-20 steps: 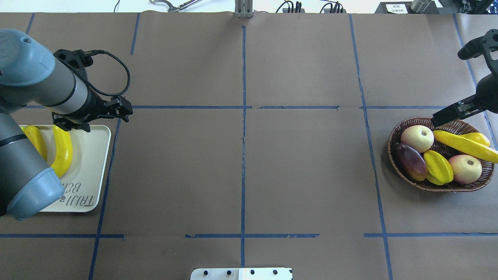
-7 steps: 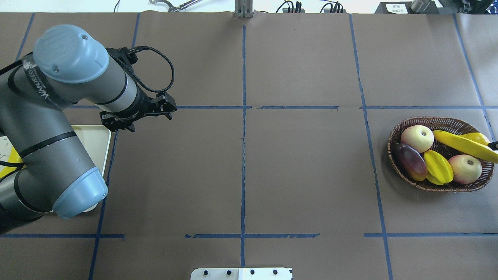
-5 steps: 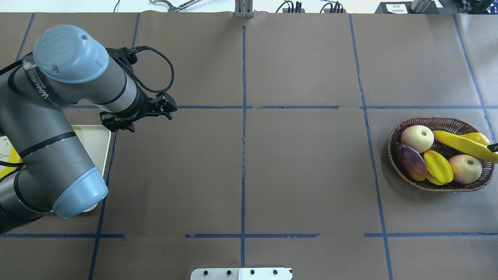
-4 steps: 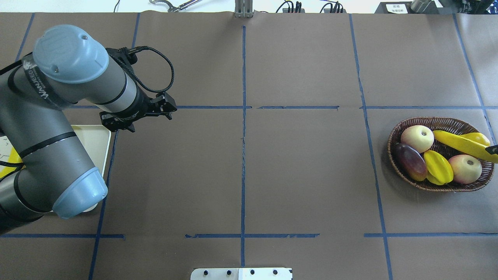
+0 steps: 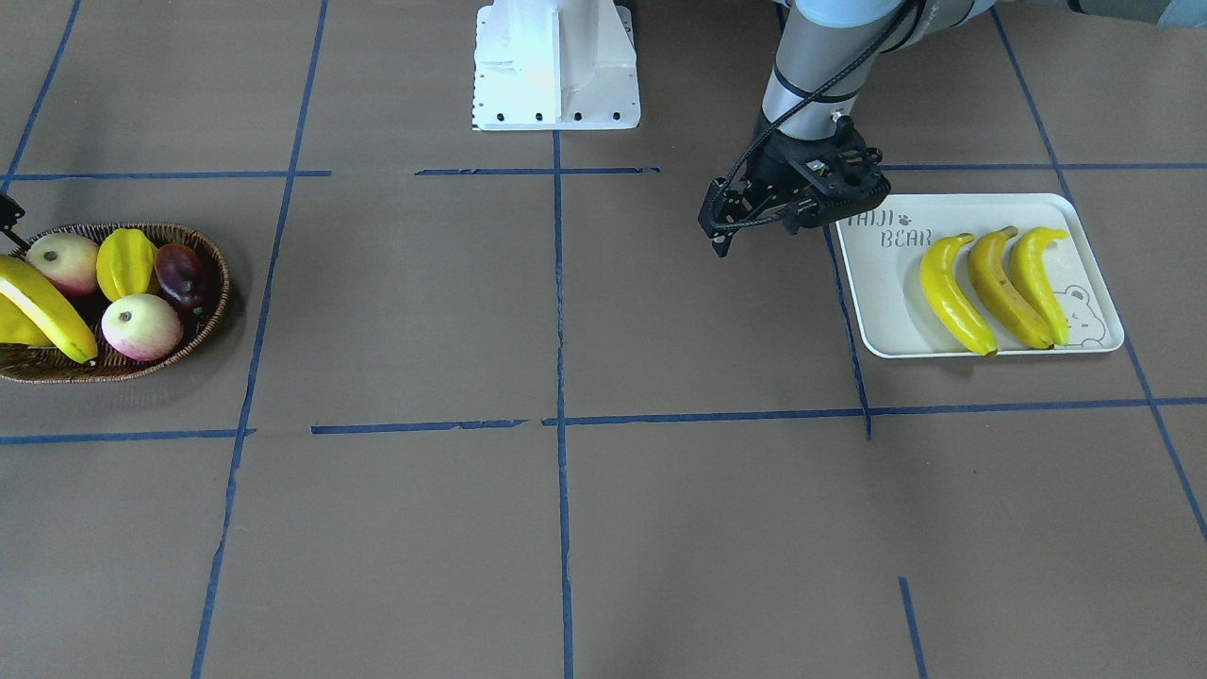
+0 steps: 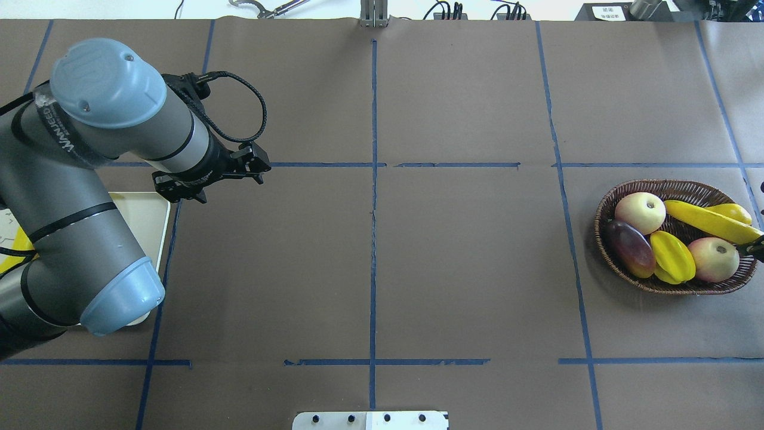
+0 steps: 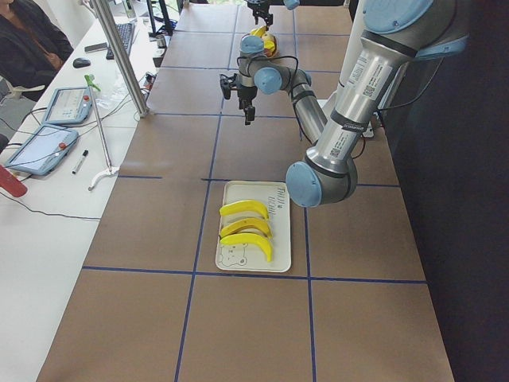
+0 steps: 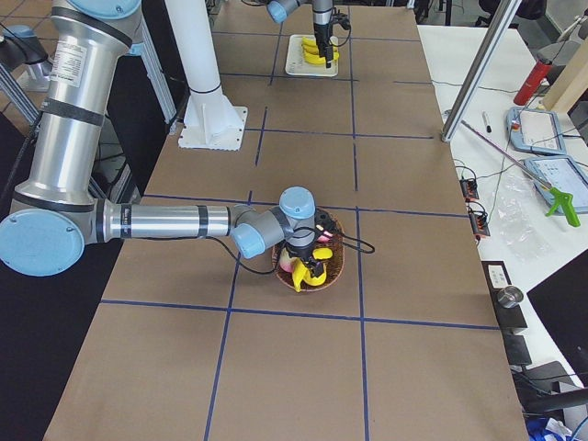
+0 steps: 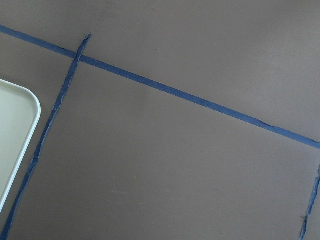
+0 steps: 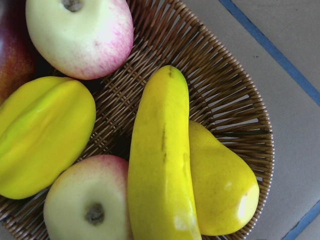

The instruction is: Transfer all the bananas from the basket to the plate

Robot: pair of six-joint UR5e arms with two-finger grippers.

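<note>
The right pincer (image 8: 314, 261) is held low over the shallow oval brown wicker basket (image 6: 674, 290), at the robot's right end of the brown paper-covered counter (image 6: 465, 269). A dark part of it is caught at the edges of the overhead and front-facing views. Its jaws are wide open.

Directly beneath it the long curved bright-yellow banana (image 10: 162, 165) is seen. It is laid across the basket with one end out over the rim, resting on a stubby yellow mango-like fruit (image 10: 220, 200). The rest of the basket is filled by two pale pink-blushed apples (image 10: 80, 35), a ribbed yellow starfruit (image 10: 45, 135) and a dark red-purple fruit (image 6: 631, 248), none of which is to be moved.

Well apart, at the other end, the left pincer (image 5: 714, 229) is held above bare paper just beside a corner of the flat white rounded-rectangle tray (image 5: 886, 302). Its jaws appear parted and nothing is carried.

On the tray three yellow bananas (image 5: 1007, 288) are laid side by side, near the bear outline.

The task is judged to be three-quarters done. Three bananas are delivered and one is left in the basket. A grip on it is not confirmed by any view, and the whole trip across to the tray is yet to be made.
</note>
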